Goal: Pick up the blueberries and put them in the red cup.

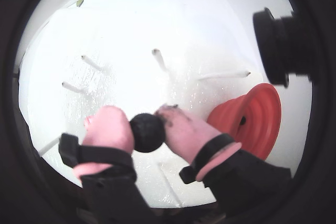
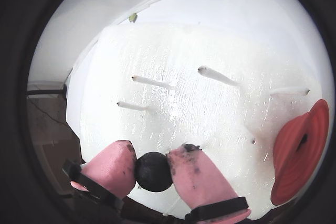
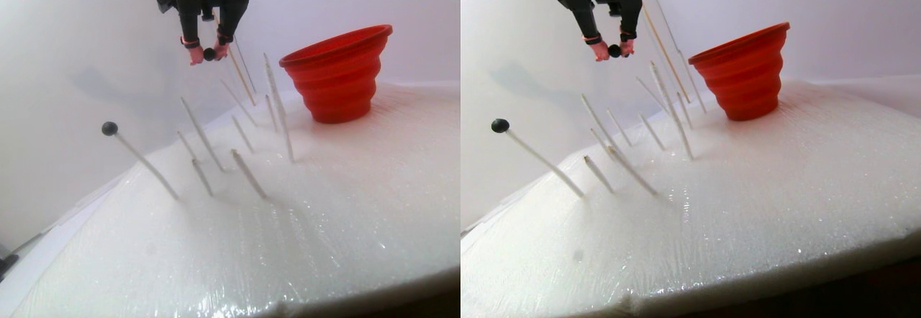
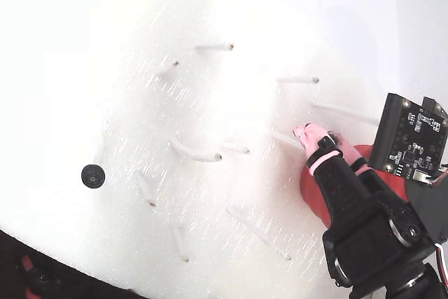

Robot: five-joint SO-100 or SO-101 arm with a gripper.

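White foam board [image 3: 345, 210] filled the frame; gripper [image 1: 147, 131] clamped a blueberry [image 1: 147, 132] at lower centre, red cup [image 1: 252, 119] lying to its right.

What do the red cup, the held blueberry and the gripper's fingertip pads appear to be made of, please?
The red cup looks like rubbery silicone: matte, with stepped folding ribs. The blueberry held in the gripper seems a matte, dull black ball, perhaps foam or rubber; I cannot tell which. The fingertip pads look like soft pink rubber, smudged dark.
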